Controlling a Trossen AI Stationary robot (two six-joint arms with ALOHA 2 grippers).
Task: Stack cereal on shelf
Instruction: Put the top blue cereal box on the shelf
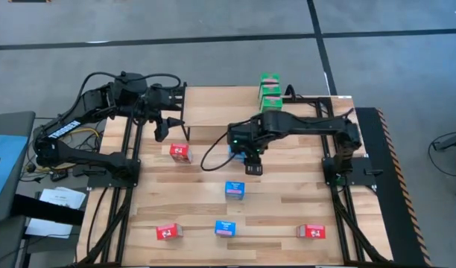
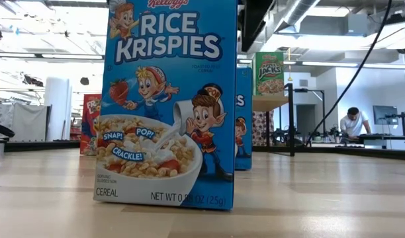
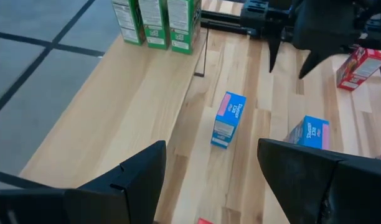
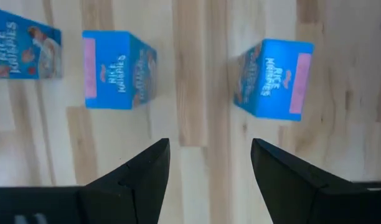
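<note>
1. Nearest the low camera stands a blue cereal box (image 2: 169,99), upright on the tabletop (image 1: 287,208).
2. Right claw (image 1: 253,168) hangs spread and empty over the tabletop's middle, above two more blue boxes (image 4: 116,70).
3. Left claw (image 1: 161,132) waits spread near the far left corner.
4. Three green boxes (image 1: 270,88) stand on the shelf (image 1: 213,135) at the far edge.
5. Red boxes (image 1: 180,152) lie scattered.

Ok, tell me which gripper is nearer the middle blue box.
Right. The right gripper hangs open just behind the middle blue box; the left gripper is open far off near the table's back left.
</note>
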